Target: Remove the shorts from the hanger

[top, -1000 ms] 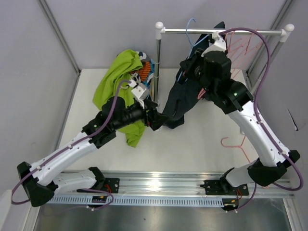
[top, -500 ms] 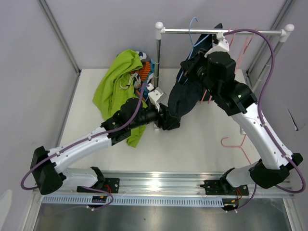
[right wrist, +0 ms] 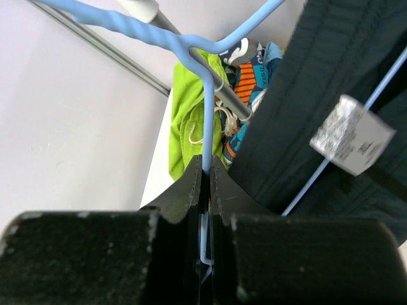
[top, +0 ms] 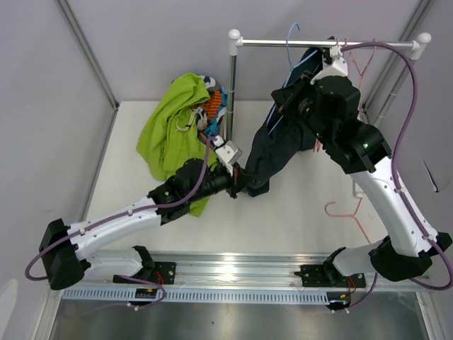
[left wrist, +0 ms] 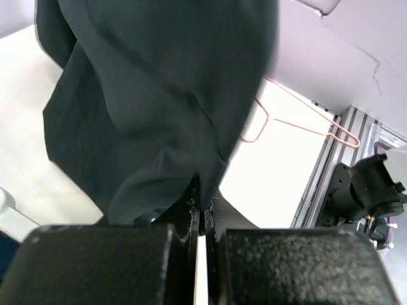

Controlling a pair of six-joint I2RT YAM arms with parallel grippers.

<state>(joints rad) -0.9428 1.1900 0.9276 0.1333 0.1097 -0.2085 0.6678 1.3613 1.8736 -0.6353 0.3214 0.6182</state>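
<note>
The left tool (top: pixel 243 183) (left wrist: pixel 201 219) is now pinched tight on the lower hem of the dark shorts (top: pixel 277 142) (left wrist: pixel 159 95). A second ago its jaws stood wide, just short of the cloth; half a second ago they were narrowing. In the left wrist view a fold of the fabric runs down into the thin slit between the two fingers (left wrist: pixel 102 264). The left arm has come down and a little to the right to get there.

The right tool (top: pixel 296 93) (right wrist: pixel 205 175) stays clamped on the thin wire of the blue hanger (top: pixel 290 44) (right wrist: pixel 206 121), jaws almost together around it. This arm has risen and drifted rightward, and the hanger's hook has slid a little to the right along the rail with it.

The dark shorts hang on that hanger, stretched on a slant from the rail down to the left tool, with the hem well above the surface (top: pixel 297 212). The lime green pair (top: pixel 166 127) and the patterned pair (top: pixel 212 106) lie heaped where they were, left of the rack's post. A pink hanger (top: pixel 347 211) (left wrist: pixel 299 121) rests unmoved on the surface near the right arm.
</note>
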